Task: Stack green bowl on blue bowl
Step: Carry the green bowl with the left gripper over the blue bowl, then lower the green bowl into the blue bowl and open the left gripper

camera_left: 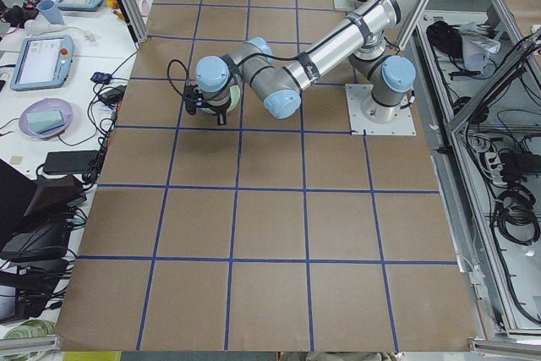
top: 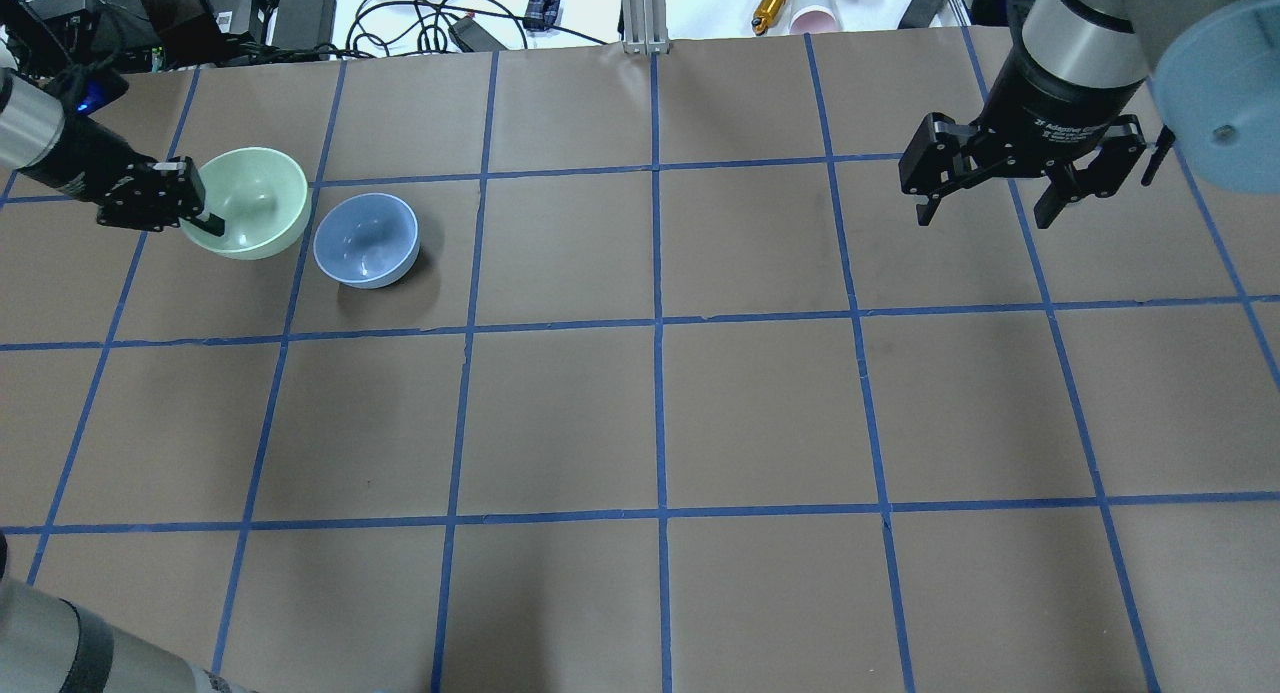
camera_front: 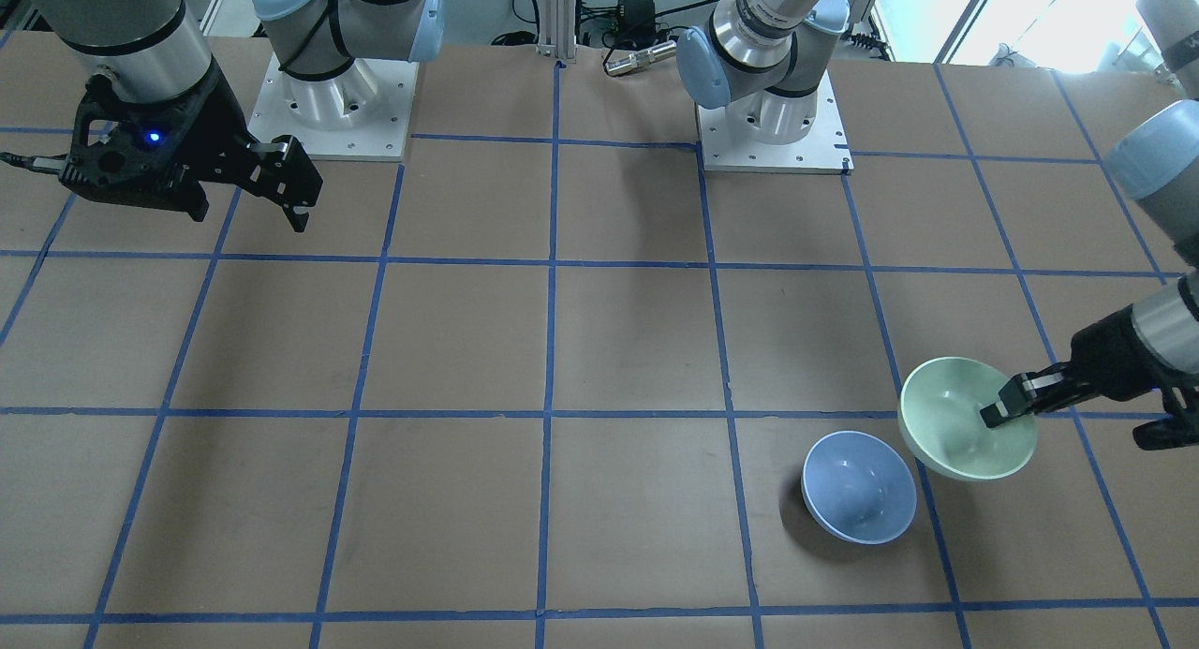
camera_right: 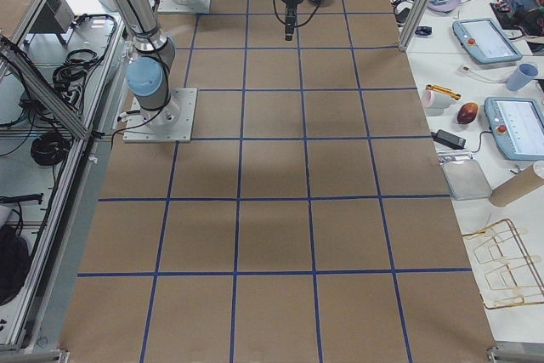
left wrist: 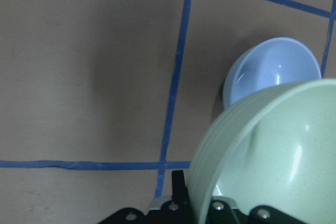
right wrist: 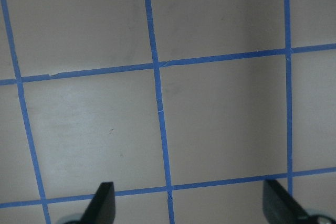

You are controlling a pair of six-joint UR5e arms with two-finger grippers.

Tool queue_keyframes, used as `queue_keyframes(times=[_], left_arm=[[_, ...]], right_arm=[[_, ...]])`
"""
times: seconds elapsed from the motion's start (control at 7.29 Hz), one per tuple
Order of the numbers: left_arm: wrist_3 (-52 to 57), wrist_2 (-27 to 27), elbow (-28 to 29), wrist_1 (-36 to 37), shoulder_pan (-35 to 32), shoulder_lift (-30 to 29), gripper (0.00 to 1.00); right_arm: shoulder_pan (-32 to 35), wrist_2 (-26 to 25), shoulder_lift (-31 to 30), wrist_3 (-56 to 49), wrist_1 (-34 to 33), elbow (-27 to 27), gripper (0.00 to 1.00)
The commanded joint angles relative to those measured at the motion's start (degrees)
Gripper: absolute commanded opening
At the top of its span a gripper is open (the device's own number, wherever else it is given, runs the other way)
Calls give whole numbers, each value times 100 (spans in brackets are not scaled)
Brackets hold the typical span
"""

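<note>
– Overhead exterior puts the left claw (top: 203, 218) at the far-left part of the counter (top: 660, 413). What do we make of its grip?
– We see it pinched on the wall of the green bowl (top: 255, 198). One finger lies inside the bowl and the other outside the rim, so the jaws are nearly together with only the wall between them.
– Does the left wrist-mounted view agree?
– It does. We see the green bowl tipped in the grip, filling the lower right, with the blue bowl (top: 365, 238) showing past it.
– Where does the blue bowl sit?
– Upright on the counter, just beside the green one, on the side away from the claw. From overhead we see a thin strip of counter between the two rims, so they are apart, and the green bowl is not yet over the blue.
– Is the green bowl off the counter?
– Yes, it is held up clear of it.
– And the right claw (top: 985, 213)?
– It hangs well apart from both bowls, over the far-right part, fingers spread wide and holding nothing. The right wrist-mounted view shows counter and blue tape lines (right wrist: 157, 103) between its fingertips.
</note>
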Motion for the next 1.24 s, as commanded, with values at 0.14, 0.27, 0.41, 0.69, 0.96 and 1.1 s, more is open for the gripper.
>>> queue_keyframes(times=[0.14,0.27,0.41,0.69,0.96,1.1], left_arm=[[-494,-42,-4,366,-383,-326,2],[-538,-34,-4,481,-541,-388,2],[-582,-34,-13,586,-682,-414,2],[-294,36,-5,605,-718,-476,2],[-266,37,-4,718,-718,-581,2],[-222,45,-4,728,-718,-599,2]], right_arm=[[0,0,0,0,0,0,100],[0,0,0,0,0,0,100],[0,0,0,0,0,0,100],[0,0,0,0,0,9,100],[0,0,0,0,0,0,100],[0,0,0,0,0,0,100]])
